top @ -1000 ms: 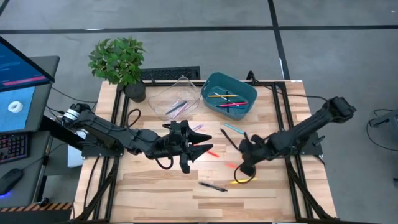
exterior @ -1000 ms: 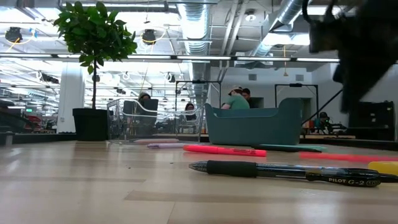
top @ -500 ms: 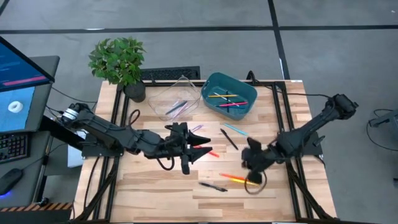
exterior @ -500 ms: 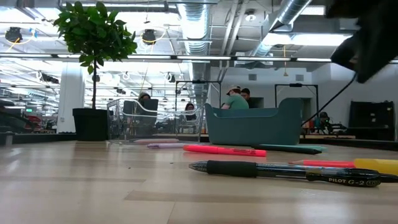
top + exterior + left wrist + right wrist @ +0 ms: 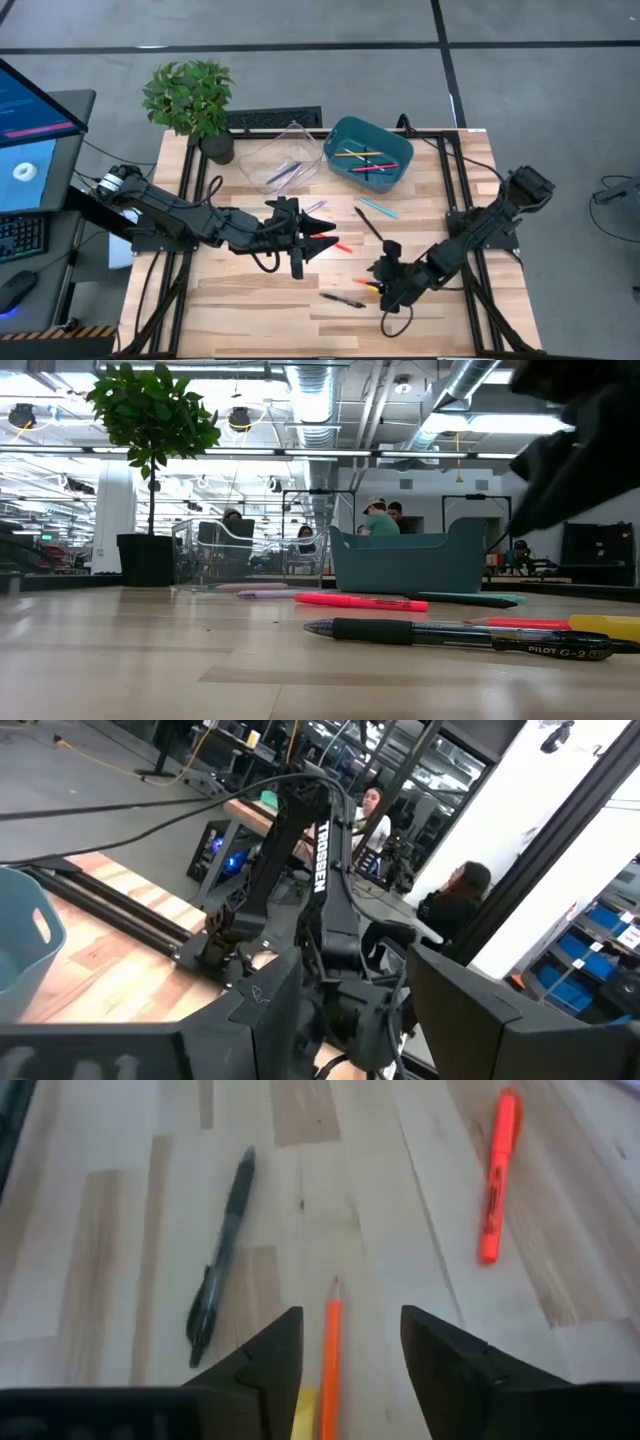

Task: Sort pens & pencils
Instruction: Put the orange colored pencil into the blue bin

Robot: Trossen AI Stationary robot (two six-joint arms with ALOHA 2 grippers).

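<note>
right gripper (image 5: 345, 1345) had shifted left, fingers spread astride the orange pencil (image 5: 330, 1350) for pickup; left gripper (image 5: 318, 243) waited, partly open.

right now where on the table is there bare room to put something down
Bare wood: the front left corner of the table, in front of the left tool, and the front strip nearer than the black pen. Crowded: the middle, where loose pens lie between the tools, around the right tool over an orange pencil, and the back by the teal bin and clear tray.
</note>
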